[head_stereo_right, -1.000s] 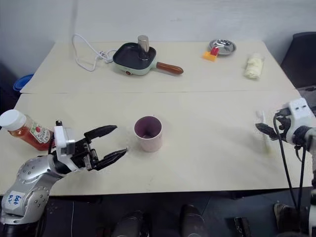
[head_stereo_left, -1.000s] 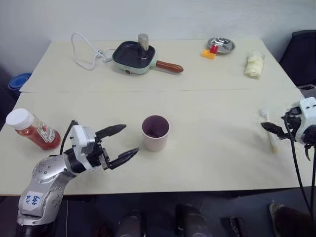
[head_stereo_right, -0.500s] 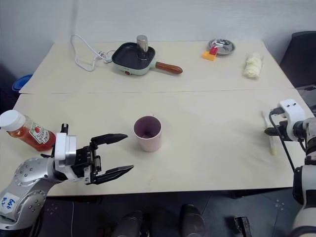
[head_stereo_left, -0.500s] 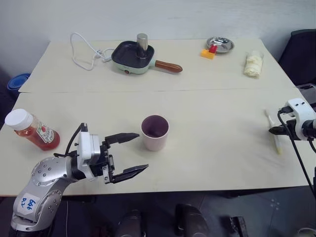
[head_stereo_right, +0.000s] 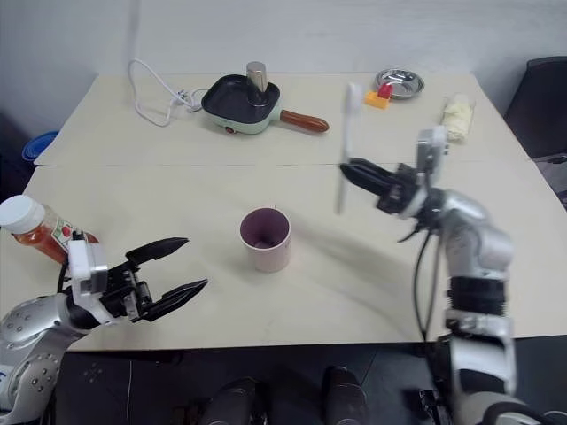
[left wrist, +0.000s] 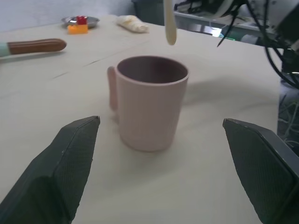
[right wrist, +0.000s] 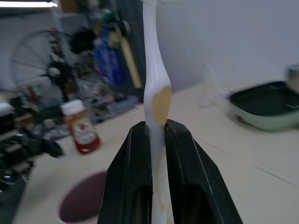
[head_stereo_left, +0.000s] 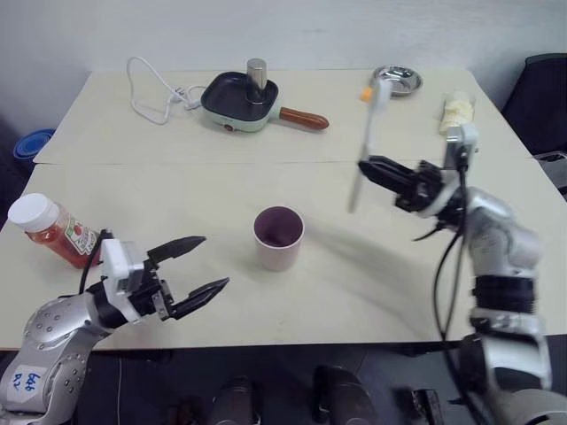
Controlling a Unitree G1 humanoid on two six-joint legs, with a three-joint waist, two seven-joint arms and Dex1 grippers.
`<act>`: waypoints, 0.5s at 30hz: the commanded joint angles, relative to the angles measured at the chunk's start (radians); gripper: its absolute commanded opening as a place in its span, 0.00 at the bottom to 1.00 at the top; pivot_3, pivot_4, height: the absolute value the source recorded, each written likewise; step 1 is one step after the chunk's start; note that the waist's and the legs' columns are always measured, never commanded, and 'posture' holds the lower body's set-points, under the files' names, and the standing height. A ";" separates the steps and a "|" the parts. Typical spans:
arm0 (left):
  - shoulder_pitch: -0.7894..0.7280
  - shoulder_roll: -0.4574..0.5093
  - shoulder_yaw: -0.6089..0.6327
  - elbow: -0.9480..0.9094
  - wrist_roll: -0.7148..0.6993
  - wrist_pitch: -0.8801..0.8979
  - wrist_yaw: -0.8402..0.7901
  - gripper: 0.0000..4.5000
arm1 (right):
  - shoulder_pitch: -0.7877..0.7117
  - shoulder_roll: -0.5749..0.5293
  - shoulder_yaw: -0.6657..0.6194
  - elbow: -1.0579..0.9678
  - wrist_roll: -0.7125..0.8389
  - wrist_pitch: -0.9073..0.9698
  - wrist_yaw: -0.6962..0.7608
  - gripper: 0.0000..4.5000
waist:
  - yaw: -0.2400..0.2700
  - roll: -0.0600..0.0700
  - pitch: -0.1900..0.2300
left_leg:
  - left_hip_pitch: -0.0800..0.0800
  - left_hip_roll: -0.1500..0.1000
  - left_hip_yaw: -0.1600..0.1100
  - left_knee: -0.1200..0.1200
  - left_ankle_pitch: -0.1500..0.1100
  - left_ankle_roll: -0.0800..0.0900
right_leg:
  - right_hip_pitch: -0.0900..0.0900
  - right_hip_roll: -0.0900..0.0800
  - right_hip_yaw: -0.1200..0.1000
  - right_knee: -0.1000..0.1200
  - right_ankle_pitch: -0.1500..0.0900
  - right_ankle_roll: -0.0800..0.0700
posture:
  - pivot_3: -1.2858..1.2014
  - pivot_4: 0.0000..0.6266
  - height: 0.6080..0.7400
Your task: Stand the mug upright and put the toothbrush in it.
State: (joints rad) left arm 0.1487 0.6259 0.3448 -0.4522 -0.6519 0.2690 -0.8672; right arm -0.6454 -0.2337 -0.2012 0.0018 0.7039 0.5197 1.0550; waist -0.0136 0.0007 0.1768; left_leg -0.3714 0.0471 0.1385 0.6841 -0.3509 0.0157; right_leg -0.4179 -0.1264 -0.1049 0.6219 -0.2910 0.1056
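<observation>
The pale pink mug [head_stereo_left: 279, 237] stands upright near the table's front middle, handle on its far side, purplish inside showing. My right gripper [head_stereo_left: 376, 168] is shut on the slim white toothbrush [head_stereo_left: 368, 142], which it holds nearly upright in the air, bristle head up, to the right of and beyond the mug. In the right wrist view the toothbrush [right wrist: 154, 93] is pinched between the black fingers [right wrist: 128, 177]. My left gripper [head_stereo_left: 199, 263] stands open and empty a short way left of the mug, pointing at it. From the left wrist the mug [left wrist: 149, 100] stands ahead between the spread fingers.
A red sauce bottle [head_stereo_left: 53, 232] lies at the front left. At the back are a green pan [head_stereo_left: 244, 99] with a brown handle, a white cable [head_stereo_left: 151, 88], a metal dish [head_stereo_left: 396, 80], an orange block [head_stereo_left: 368, 93] and a crumpled pale cloth [head_stereo_left: 456, 113].
My right gripper has shut on the toothbrush at the table's right edge, lifted it and carried it left toward the mug. My left gripper has drawn back to the left, still open.
</observation>
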 commanded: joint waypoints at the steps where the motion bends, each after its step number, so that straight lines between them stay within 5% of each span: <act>1: -0.010 -0.004 0.011 -0.008 0.015 -0.032 0.008 1.00 | 0.036 0.075 0.073 -0.086 0.002 -0.102 -0.001 0.03 | 0.005 0.000 0.000 | 0.000 -0.001 0.000 0.000 0.000 0.000 | 0.000 -0.001 0.000 0.001 0.000 0.000 | 0.52 0.24 1.00; 8: -0.013 -0.008 0.016 -0.026 0.018 -0.039 0.036 1.00 | 0.032 0.146 0.172 0.101 -0.119 -0.314 0.032 0.03 | -0.007 -0.001 -0.001 | 0.001 -0.001 0.002 0.000 -0.001 0.001 | 0.000 -0.001 0.000 0.001 0.000 0.000 | 0.52 0.24 1.00; 15: -0.007 -0.020 0.013 -0.047 0.027 -0.045 0.063 1.00 | 0.046 0.070 0.202 0.116 -0.167 -0.439 0.137 0.52 | -0.017 -0.001 -0.001 | 0.001 0.000 0.002 -0.001 -0.001 0.001 | -0.001 -0.001 0.000 0.001 0.000 0.000 | 0.52 0.24 1.00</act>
State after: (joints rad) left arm 0.1341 0.6082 0.3446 -0.4631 -0.6260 0.2456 -0.8097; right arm -0.5991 -0.1484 -0.0041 0.1597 0.5433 0.1153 1.1609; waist -0.0310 -0.0005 0.1761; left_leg -0.3702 0.0469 0.1407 0.6835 -0.3516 0.0167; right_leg -0.4185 -0.1272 -0.1052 0.6225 -0.2912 0.1053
